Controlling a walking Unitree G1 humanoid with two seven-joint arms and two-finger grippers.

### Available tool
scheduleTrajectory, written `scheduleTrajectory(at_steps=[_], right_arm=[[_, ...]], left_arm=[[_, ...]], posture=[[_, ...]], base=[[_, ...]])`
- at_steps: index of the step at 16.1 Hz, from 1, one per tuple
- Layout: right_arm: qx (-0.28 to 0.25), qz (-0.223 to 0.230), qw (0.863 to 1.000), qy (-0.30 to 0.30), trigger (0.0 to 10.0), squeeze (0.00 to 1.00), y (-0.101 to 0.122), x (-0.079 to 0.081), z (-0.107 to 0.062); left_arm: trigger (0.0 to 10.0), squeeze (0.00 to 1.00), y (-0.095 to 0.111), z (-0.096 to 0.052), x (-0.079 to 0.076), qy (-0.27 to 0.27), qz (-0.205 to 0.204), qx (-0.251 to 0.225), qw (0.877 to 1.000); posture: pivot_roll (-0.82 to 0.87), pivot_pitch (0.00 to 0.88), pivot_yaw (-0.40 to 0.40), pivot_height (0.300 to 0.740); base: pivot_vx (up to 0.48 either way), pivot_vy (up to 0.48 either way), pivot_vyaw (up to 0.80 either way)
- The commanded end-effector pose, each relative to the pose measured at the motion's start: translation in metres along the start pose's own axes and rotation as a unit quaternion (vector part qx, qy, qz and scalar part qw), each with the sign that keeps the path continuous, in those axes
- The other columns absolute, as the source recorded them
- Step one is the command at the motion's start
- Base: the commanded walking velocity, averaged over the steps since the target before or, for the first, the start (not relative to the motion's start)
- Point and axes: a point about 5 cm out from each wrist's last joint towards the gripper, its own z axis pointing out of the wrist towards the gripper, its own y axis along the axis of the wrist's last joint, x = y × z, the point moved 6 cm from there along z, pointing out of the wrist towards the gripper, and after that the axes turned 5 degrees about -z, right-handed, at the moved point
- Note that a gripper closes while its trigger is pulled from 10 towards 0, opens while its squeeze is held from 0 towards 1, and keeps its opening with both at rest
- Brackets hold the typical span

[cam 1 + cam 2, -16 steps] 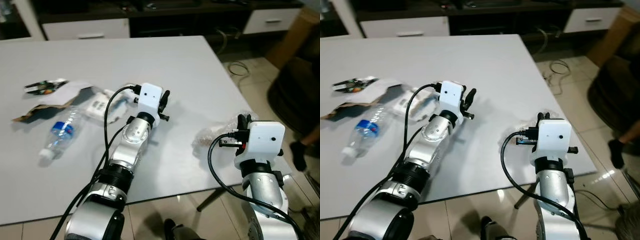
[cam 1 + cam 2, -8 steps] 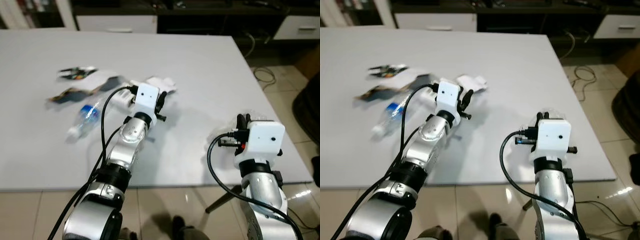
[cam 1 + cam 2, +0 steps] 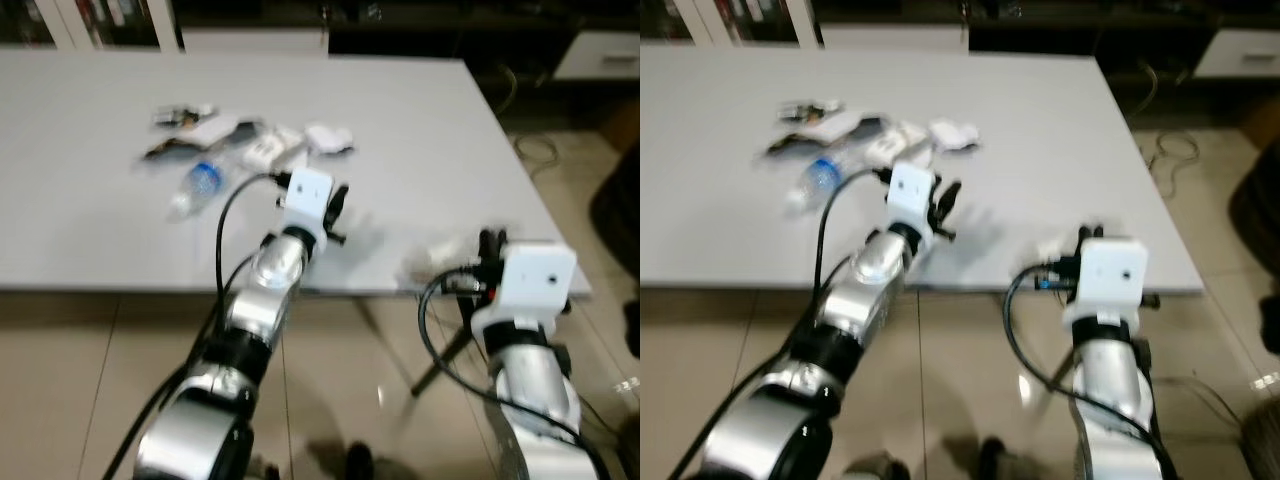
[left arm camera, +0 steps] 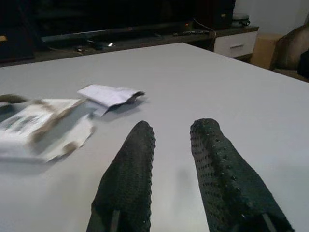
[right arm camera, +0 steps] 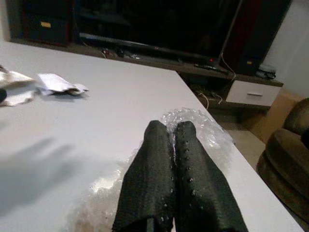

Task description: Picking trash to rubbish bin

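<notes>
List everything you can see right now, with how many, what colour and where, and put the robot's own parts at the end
Table: one, white, in front of the robot.
Plastic bottle: one, clear with blue label, lying on the table's left part.
Paper and cardboard scraps: a small pile, white and brown, beyond the bottle.
Crumpled paper: one, white, at the pile's right end.
Bubble wrap: one piece, clear, near the table's right front corner.
Drawer unit: one, white, behind the table.
Cable: one, pale, on the tiled floor to the right.
Left gripper: black fingers apart, over bare table.
Right gripper: black fingers together, holding the bubble wrap.
</notes>
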Motion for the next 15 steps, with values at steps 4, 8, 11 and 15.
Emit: scheduleTrajectory(at_steps=[4, 8, 11, 15], right_arm=[[-0.001, 0.001, 1.0, -0.003, 10.0, 0.0, 0.0017, -0.0009, -0.0013], [-0.002, 0.0, 1.0, -0.004, 10.0, 0.0, 0.0021, -0.0015, -0.0012], [-0.003, 0.0, 1.0, -0.004, 10.0, 0.0, 0.0024, -0.0015, -0.0007], [-0.003, 0.001, 1.0, -0.006, 10.0, 0.0, 0.0023, -0.0018, -0.0004]], left_arm=[[10.0, 0.0, 0.0, 0.0011, 0.0018, -0.002, -0.01, 0.004, 1.0], [10.0, 0.0, -0.0031, 0.0017, 0.0035, -0.002, -0.023, 0.014, 1.0], [10.0, 0.0, -0.003, 0.0023, 0.0041, -0.003, -0.024, 0.015, 1.0], [10.0, 0.0, -0.0025, 0.0028, 0.0041, -0.007, -0.022, 0.016, 1.0]], posture=[[0.04, 0.11, -0.026, 0.74], [0.04, 0.107, -0.025, 0.74], [0.04, 0.105, -0.024, 0.74], [0.04, 0.105, -0.021, 0.74]], base=[[-0.14, 0.0, 0.0], [0.0, 0.185, 0.0], [0.0, 0.431, 0.0], [0.0, 0.455, 0.0]])
